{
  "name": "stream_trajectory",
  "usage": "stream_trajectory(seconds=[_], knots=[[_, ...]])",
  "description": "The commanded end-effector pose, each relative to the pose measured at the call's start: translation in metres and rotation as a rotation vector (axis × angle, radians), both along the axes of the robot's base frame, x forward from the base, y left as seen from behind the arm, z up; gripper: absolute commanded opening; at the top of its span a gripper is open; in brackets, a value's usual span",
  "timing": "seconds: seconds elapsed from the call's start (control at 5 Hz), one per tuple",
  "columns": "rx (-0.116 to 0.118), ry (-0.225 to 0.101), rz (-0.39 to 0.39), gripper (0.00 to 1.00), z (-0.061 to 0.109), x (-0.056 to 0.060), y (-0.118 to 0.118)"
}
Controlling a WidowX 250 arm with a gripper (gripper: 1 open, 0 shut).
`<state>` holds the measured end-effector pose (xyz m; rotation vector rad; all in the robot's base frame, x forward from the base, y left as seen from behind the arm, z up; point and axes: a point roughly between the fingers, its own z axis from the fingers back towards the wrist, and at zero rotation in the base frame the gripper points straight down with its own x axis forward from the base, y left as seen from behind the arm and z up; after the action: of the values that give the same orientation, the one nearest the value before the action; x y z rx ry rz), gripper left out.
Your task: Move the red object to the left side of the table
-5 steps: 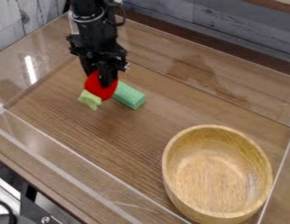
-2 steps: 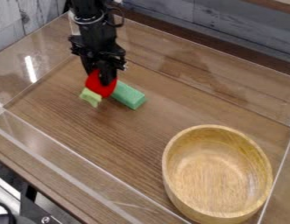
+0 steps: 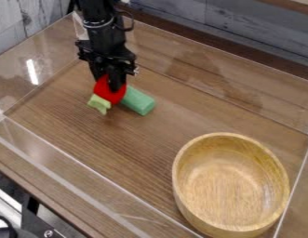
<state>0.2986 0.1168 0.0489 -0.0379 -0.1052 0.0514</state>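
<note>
Between the earlier frames and now we see only a small change: the black robot gripper and the small rounded bright-red toy with a light-green piece at its end sit a little lower and a little more to the right in the picture, closer to the flat green rectangular block. Nothing else has shifted; the round light wooden bowl stays in its place at the lower right.

We point the gripper straight down, and its two fingers are closed on the upper part of the red toy. The toy hangs directly under the fingertips, so there is no offset between them. Its light-green piece points down and to the left, touching or nearly touching the brown wood-grain tabletop; we cannot tell which.

For the coming move, the important relation is this: the toy is already in the left half of the table as the camera sees it, near the low clear acrylic wall on that side, and the green block lies just beside it on its right. We judge that the toy is still held in the gripper, and that free wood remains on its left, away from the block. The bowl is well apart and does not matter here.
</note>
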Motion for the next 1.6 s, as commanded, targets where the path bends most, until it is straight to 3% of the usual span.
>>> stream_trajectory(seconds=[0.0, 1.4], knots=[[0.022, -0.027, -0.008, 0.00, 0.003, 0.012, 0.001], [0.051, 0.068, -0.008, 0.00, -0.054, 0.027, -0.002]])
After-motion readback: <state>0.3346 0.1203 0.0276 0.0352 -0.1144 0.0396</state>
